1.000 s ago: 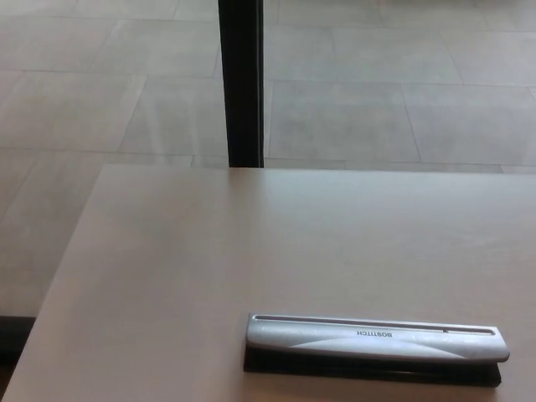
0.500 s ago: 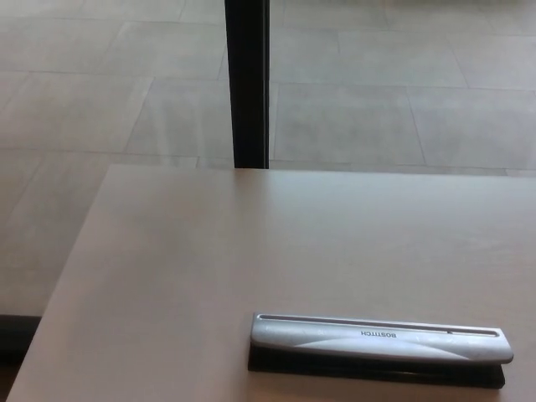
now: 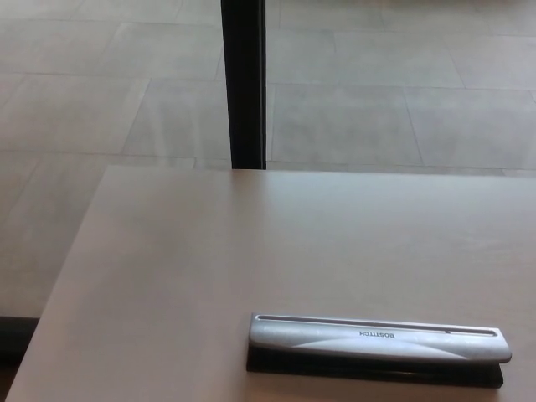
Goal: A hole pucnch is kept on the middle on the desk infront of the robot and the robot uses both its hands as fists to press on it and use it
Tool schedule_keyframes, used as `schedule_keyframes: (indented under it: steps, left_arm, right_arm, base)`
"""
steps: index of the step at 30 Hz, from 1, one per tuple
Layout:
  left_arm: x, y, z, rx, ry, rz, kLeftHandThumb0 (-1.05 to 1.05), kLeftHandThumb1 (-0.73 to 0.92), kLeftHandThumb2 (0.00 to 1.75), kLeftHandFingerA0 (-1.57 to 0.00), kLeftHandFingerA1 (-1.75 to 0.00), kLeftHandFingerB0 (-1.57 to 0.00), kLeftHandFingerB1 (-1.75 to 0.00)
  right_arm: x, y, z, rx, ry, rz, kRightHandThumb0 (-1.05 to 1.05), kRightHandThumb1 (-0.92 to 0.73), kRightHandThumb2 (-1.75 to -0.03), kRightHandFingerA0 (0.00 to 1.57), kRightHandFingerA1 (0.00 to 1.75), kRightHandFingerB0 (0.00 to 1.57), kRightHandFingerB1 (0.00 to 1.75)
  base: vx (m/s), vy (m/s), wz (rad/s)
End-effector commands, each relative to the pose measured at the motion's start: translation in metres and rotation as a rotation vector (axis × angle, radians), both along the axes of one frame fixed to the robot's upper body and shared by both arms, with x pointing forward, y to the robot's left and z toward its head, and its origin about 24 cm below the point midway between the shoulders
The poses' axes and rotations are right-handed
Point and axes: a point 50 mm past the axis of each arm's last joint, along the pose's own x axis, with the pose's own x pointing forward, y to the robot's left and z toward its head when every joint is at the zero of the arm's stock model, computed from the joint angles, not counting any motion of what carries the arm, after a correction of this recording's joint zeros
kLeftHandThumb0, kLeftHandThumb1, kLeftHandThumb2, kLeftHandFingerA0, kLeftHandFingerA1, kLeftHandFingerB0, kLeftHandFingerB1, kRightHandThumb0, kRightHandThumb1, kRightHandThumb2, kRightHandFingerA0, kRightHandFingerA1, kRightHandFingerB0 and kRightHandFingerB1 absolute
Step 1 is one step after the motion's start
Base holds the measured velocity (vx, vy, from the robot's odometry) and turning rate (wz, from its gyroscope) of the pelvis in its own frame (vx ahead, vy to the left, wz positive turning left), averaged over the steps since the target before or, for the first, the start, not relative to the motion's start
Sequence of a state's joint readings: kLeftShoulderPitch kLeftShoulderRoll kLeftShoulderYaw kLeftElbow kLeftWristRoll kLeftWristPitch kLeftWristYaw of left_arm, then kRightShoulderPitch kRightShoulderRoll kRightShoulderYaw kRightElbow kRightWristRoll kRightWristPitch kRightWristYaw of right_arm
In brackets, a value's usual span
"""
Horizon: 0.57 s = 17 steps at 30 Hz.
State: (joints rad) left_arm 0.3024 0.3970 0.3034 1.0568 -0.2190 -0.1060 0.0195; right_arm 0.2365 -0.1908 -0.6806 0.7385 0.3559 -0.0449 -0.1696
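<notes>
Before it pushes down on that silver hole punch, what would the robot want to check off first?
1. Hole punch lies flat on the desk: ok.
2. Silver press bar faces up, nothing resting on it: ok.
3. Punch sits near the desk's front edge, right of the picture's centre: ok.
4. Paper loaded in the slot: cannot tell.
5. Both hands over the bar: not ok, neither hand is in view.
</notes>
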Motion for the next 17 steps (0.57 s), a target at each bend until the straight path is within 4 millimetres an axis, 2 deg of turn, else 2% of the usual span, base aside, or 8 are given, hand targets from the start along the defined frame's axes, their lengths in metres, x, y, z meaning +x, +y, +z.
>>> schedule_keyframes:
  steps: [1, 5, 7, 8, 13, 14, 15, 17]
  left_arm:
    - [-0.0020, 0.0048, 0.0044, 0.011, -0.028, 0.028, -0.46, 0.47, 0.59, -0.98, -0.73, -0.78, -0.69]
    - [-0.0028, 0.0046, 0.0046, 0.011, -0.029, 0.025, -0.46, 0.46, 0.60, -0.96, -0.73, -0.79, -0.67]
    - [-0.0029, 0.0041, 0.0043, -0.001, -0.026, 0.028, -0.45, 0.45, 0.62, -0.97, -0.76, -0.79, -0.68]
    - [-0.0017, 0.0039, 0.0040, -0.004, -0.029, 0.023, -0.46, 0.44, 0.62, -0.94, -0.78, -0.79, -0.69]
    - [0.0001, 0.0048, 0.0033, 0.009, -0.021, 0.022, -0.45, 0.41, 0.61, -0.99, -0.79, -0.83, -0.70]
    - [-0.0008, 0.0053, 0.0042, 0.007, -0.022, 0.014, -0.45, 0.41, 0.60, -1.03, -0.80, -0.83, -0.70]
    - [-0.0007, 0.0055, 0.0048, 0.010, -0.016, 0.009, -0.43, 0.41, 0.62, -1.04, -0.81, -0.81, -0.70]
    - [-0.0013, 0.0059, 0.0049, 0.008, -0.014, 0.011, -0.41, 0.41, 0.61, -1.05, -0.81, -0.80, -0.67]
  right_arm:
    - [-0.0037, -0.0067, 0.0059, -0.012, -0.024, -0.027, -0.40, -0.54, -0.64, 0.82, 0.73, 0.56, 0.62]
    - [-0.0059, -0.0065, 0.0061, -0.007, -0.031, -0.042, -0.38, -0.51, -0.63, 0.91, 0.89, 0.54, 0.63]
    - [-0.0064, -0.0041, 0.0082, -0.031, -0.023, -0.038, -0.41, -0.45, -0.62, 1.18, 1.13, 0.60, 0.64]
    - [-0.0051, -0.0038, 0.0080, -0.039, -0.011, -0.035, -0.44, -0.35, -0.79, 1.19, 1.13, 0.62, 0.69]
    - [-0.0024, -0.0040, 0.0070, -0.045, 0.011, -0.012, -0.41, -0.45, -0.57, 1.22, 1.40, 0.69, 0.61]
    - [-0.0034, -0.0034, 0.0081, -0.033, -0.002, -0.017, -0.37, -0.30, -0.85, 1.40, 1.37, 0.61, 0.72]
    - [-0.0043, -0.0026, 0.0088, -0.026, -0.016, -0.025, -0.42, -0.47, -0.59, 1.18, 1.62, 0.67, 0.64]
    - [-0.0050, -0.0018, 0.0095, -0.016, -0.031, -0.037, -0.41, -0.46, -0.61, 1.15, 1.67, 0.65, 0.65]
  base:
    - [0.00, 0.000, 0.00]
    - [0.00, 0.000, 0.00]
    - [0.00, 0.000, 0.00]
    - [0.00, 0.000, 0.00]
    - [0.00, 0.000, 0.00]
    - [0.00, 0.000, 0.00]
    - [0.00, 0.000, 0.00]
    - [0.00, 0.000, 0.00]
